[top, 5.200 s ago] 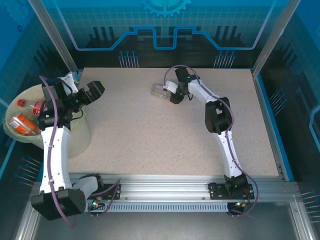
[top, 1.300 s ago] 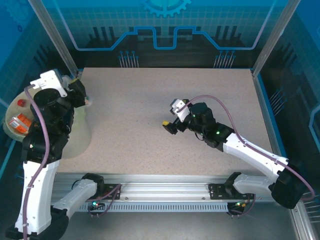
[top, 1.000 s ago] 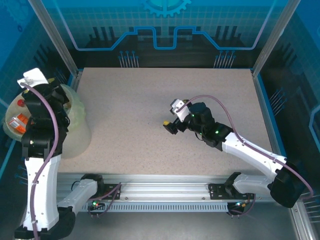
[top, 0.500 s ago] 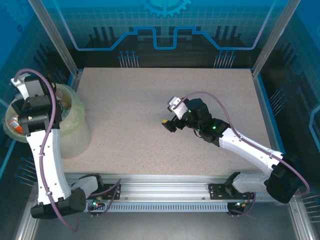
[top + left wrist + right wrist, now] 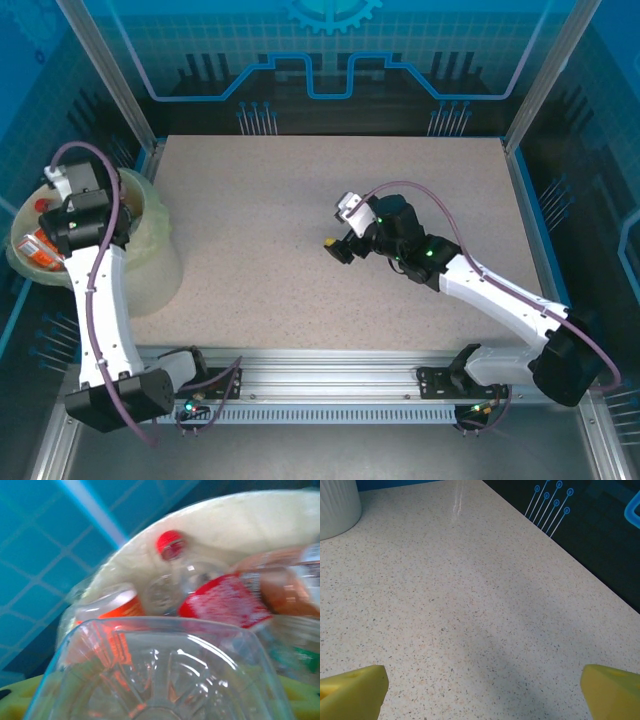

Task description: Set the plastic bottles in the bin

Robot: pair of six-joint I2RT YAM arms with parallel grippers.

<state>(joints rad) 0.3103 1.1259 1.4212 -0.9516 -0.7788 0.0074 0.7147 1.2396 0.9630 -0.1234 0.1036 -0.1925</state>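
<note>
Spotting clear ridged bottle (image 5: 160,672) base-on right at left gripper (image 5: 160,709), long axis in line with the fingers, poised over bin (image 5: 152,238) at table's (image 5: 300,250) left edge with red- and orange-labelled bottles (image 5: 225,600) inside; clamped or let go, cannot tell; right gripper (image 5: 482,690) spread wide, empty, well apart.

White arm links (image 5: 495,298), black joints (image 5: 402,236), mauve cables (image 5: 400,184), and yellow pads (image 5: 350,692) on the right tool (image 5: 482,692).
</note>
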